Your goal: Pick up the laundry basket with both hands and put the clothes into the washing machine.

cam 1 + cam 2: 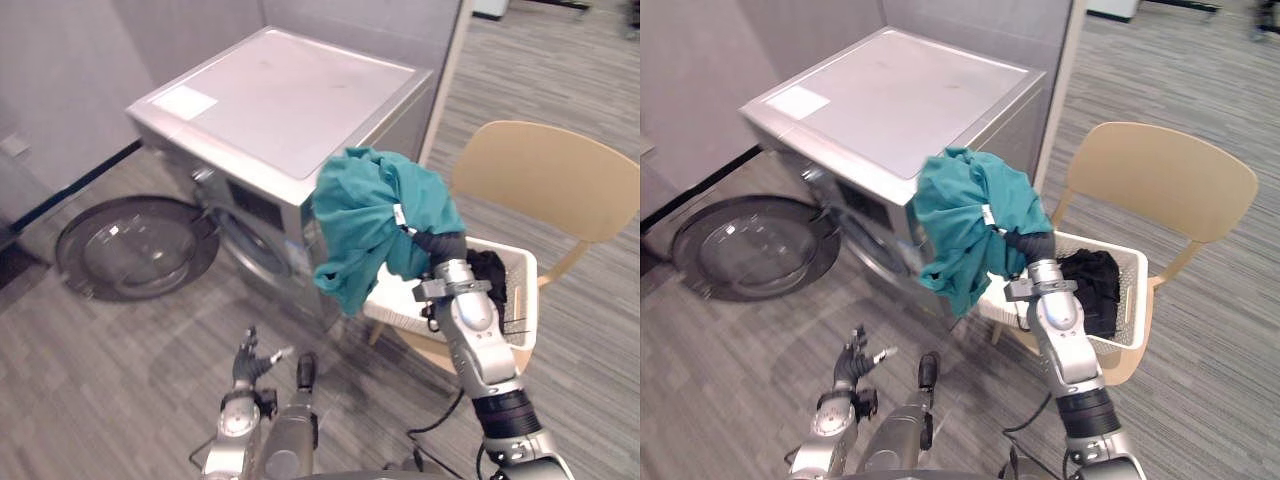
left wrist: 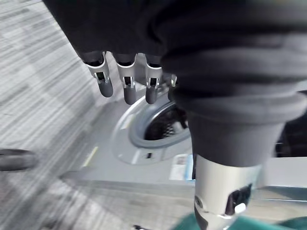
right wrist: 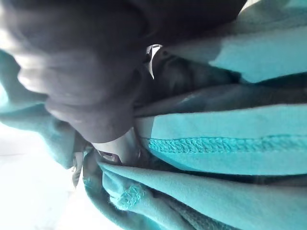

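My right hand (image 1: 441, 244) is raised in front of the washing machine (image 1: 280, 100), shut on a bunched teal garment (image 1: 375, 215) that drapes over it and hangs down. Teal cloth (image 3: 216, 124) wraps round the thumb (image 3: 117, 147) in the right wrist view. Just behind the hand, the white laundry basket (image 1: 521, 268) sits on a wooden chair (image 1: 550, 175) with dark clothes (image 1: 1090, 280) inside. The machine's round drum opening (image 2: 158, 127) faces me, and its door (image 1: 135, 245) is swung wide to the left. My left hand (image 1: 250, 360) hangs low with relaxed fingers (image 2: 127, 86), holding nothing.
The machine stands against a grey wall (image 1: 60, 70) on the left. Grey plank floor (image 1: 110, 370) spreads in front of the machine and past the chair. The open door lies low over the floor to the left of the drum.
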### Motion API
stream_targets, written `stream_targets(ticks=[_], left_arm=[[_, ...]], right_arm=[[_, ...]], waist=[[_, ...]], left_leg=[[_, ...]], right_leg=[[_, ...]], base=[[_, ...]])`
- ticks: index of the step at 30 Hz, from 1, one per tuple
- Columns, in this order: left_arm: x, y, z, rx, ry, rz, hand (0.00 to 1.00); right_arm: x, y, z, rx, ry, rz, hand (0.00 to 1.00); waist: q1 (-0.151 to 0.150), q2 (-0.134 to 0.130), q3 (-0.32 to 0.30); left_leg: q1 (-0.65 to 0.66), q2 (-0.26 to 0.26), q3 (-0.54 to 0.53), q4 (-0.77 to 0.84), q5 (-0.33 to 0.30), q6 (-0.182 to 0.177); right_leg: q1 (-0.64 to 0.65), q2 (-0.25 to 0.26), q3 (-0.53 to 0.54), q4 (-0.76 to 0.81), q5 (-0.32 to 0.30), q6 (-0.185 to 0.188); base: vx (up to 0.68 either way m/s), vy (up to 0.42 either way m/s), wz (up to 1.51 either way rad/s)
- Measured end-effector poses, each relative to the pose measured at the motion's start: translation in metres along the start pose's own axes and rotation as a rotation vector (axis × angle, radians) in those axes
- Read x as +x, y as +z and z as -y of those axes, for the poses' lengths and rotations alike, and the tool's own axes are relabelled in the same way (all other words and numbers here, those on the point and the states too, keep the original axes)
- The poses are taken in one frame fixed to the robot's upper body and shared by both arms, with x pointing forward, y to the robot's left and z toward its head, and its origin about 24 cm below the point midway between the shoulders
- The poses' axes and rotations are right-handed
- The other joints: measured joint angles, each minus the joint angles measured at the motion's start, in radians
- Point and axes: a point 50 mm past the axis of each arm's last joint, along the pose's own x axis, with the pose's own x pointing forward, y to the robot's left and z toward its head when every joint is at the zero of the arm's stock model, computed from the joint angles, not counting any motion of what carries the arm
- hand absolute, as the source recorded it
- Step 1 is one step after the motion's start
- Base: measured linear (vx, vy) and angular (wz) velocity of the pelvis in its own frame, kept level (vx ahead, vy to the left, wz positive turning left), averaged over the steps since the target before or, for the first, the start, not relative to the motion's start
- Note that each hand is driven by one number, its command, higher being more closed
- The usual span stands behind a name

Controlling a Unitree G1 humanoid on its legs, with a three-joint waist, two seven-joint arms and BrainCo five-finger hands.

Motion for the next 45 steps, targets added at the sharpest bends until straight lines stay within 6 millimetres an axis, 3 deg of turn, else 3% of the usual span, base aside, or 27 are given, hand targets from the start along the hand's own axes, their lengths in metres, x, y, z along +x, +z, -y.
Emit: stream_targets(ticks=[1,2,3,4,6,8,9,10,12,14,16,18,19,25,26,33,36,38,41,45], left_arm=[[0.001,0.012,-0.003,0.013,-0.001,0.062,0.0],[0.001,0.032,-0.008,0.028,0.006,0.159,0.0],[0.001,0.035,-0.009,0.033,0.006,0.177,0.0],[0.002,0.053,-0.008,0.025,-0.002,0.261,0.0],[0.003,0.07,0.001,0.021,-0.045,0.336,0.0],[-0.002,0.095,0.024,0.047,-0.144,0.461,0.0],[-0.003,0.1,0.031,0.06,-0.177,0.485,0.0],[-0.004,0.104,0.039,0.085,-0.215,0.506,0.0],[-0.006,0.107,0.049,0.149,-0.263,0.541,0.0],[-0.006,0.11,0.052,0.207,-0.276,0.567,0.0],[-0.003,0.114,0.055,0.252,-0.285,0.589,0.0],[0.001,0.117,0.057,0.266,-0.287,0.596,0.0],[0.003,0.118,0.058,0.273,-0.283,0.597,1.0],[0.008,0.12,0.063,0.317,-0.267,0.605,1.0],[0.009,0.119,0.062,0.319,-0.254,0.602,1.0],[0.013,0.115,0.046,0.294,-0.165,0.573,1.0],[0.013,0.103,0.033,0.255,-0.109,0.509,1.0],[0.013,0.093,0.022,0.223,-0.063,0.46,1.0],[0.012,0.076,-0.002,0.17,0.032,0.379,1.0],[0.007,0.054,-0.033,0.117,0.15,0.276,1.0]], right_arm=[[0.001,0.002,0.002,-0.002,-0.007,0.008,1.0],[0.005,0.006,0.003,-0.01,-0.006,0.028,1.0],[0.005,0.007,0.004,-0.012,-0.005,0.029,1.0],[0.005,0.007,0.004,-0.018,0.0,0.029,1.0],[0.006,0.008,0.003,-0.016,0.005,0.032,1.0],[0.006,0.015,-0.005,-0.005,0.053,0.066,1.0],[0.006,0.017,-0.008,0.005,0.062,0.074,1.0],[0.006,0.016,-0.014,0.028,0.077,0.074,1.0],[0.003,0.011,-0.043,0.094,0.179,0.061,1.0],[-0.001,0.01,-0.073,0.143,0.294,0.051,1.0],[-0.007,0.01,-0.102,0.186,0.414,0.047,1.0],[-0.009,0.011,-0.119,0.216,0.49,0.037,1.0],[-0.009,0.008,-0.127,0.244,0.526,0.018,1.0],[-0.017,-0.006,-0.146,0.353,0.584,-0.082,1.0],[-0.02,-0.008,-0.147,0.374,0.589,-0.097,0.0],[-0.036,-0.019,-0.151,0.462,0.614,-0.17,0.0],[-0.045,-0.029,-0.143,0.442,0.587,-0.208,0.0],[-0.046,-0.035,-0.13,0.382,0.543,-0.213,0.0],[-0.041,-0.041,-0.096,0.227,0.41,-0.201,0.0],[-0.034,-0.041,-0.055,-0.073,0.296,-0.167,0.0]], waist=[[-0.01,-0.01,-0.009],[-0.022,0.004,-0.017],[-0.022,0.012,-0.019],[-0.025,0.016,-0.022],[-0.031,0.031,-0.033],[-0.05,0.049,-0.047],[-0.05,0.047,-0.048],[-0.05,0.028,-0.054],[-0.045,-0.004,-0.084],[-0.045,-0.018,-0.094],[-0.044,-0.019,-0.095],[-0.044,-0.018,-0.095],[-0.044,-0.021,-0.098],[-0.048,-0.018,-0.114],[-0.048,-0.018,-0.115],[-0.049,-0.017,-0.128],[-0.049,-0.018,-0.133],[-0.048,-0.017,-0.133],[-0.047,-0.017,-0.134],[-0.044,-0.016,-0.133]], left_leg=[[0.0,-0.017,0.005,0.082,-0.003,-0.003],[0.03,-0.022,0.004,0.203,-0.013,-0.005],[0.04,-0.02,0.004,0.221,-0.019,-0.007],[0.123,-0.011,0.006,0.255,-0.115,-0.031],[0.204,0.009,0.006,0.2,-0.149,-0.055],[0.287,0.02,-0.006,-0.01,-0.132,-0.08],[0.297,0.025,-0.014,-0.041,-0.13,-0.08],[0.302,0.014,-0.018,-0.066,-0.109,-0.073],[0.309,-0.008,-0.022,-0.085,-0.091,-0.057],[0.317,-0.022,-0.018,-0.093,-0.082,-0.052],[0.329,-0.034,-0.013,-0.098,-0.075,-0.042],[0.339,-0.039,-0.007,-0.103,-0.07,-0.039],[0.344,-0.04,0.002,-0.103,-0.069,-0.038],[0.368,-0.034,0.01,-0.148,-0.039,-0.038],[0.377,-0.032,0.01,-0.154,-0.036,-0.038],[0.377,-0.02,0.026,-0.155,-0.036,-0.039],[0.382,-0.02,0.024,-0.157,-0.036,-0.039],[0.378,-0.02,0.021,-0.157,-0.036,-0.039],[0.364,-0.02,-0.001,-0.157,-0.035,-0.041],[0.312,-0.02,-0.043,-0.157,-0.026,-0.054]], right_leg=[[-0.015,-0.013,-0.02,-0.027,0.033,-0.005],[-0.031,-0.014,-0.047,-0.065,0.08,-0.008],[-0.032,-0.013,-0.051,-0.07,0.086,-0.009],[-0.039,-0.012,-0.072,-0.089,0.114,-0.01],[-0.034,-0.007,-0.106,-0.109,0.134,-0.004],[-0.026,0.015,-0.165,-0.138,0.162,0.014],[-0.026,0.015,-0.174,-0.136,0.164,0.018],[-0.027,0.006,-0.178,-0.14,0.174,0.03],[-0.024,-0.007,-0.177,-0.151,0.19,0.05],[-0.023,-0.021,-0.166,-0.15,0.196,0.06],[-0.016,-0.03,-0.16,-0.151,0.205,0.069],[-0.011,-0.034,-0.153,-0.153,0.213,0.067],[-0.011,-0.034,-0.144,-0.155,0.219,0.067],[0.0,-0.016,-0.13,-0.193,0.25,0.062],[0.01,-0.013,-0.13,-0.201,0.253,0.062],[0.019,0.008,-0.113,-0.245,0.278,0.056],[0.029,0.014,-0.115,-0.257,0.279,0.057],[0.029,0.016,-0.118,-0.259,0.279,0.057],[0.027,0.015,-0.138,-0.262,0.279,0.057],[0.003,0.014,-0.176,-0.253,0.27,0.055]], base=[[-0.24,-0.127,0.71],[-0.17,-0.062,0.58],[-0.22,-0.014,0.54],[-0.18,0.031,0.44],[-0.14,0.056,0.59],[-0.14,0.124,0.72],[-0.12,0.129,0.5],[-0.07,0.1,0.26],[-0.07,0.137,0.13],[-0.04,0.105,-0.02],[-0.06,0.084,-0.03],[-0.06,0.056,-0.09],[-0.05,0.038,-0.17],[-0.03,0.002,-0.09],[-0.01,-0.006,-0.03],[0.01,-0.01,-0.08],[0.02,-0.005,0.01],[0.03,-0.004,0.06],[0.03,-0.006,0.17],[0.01,-0.011,0.32]])
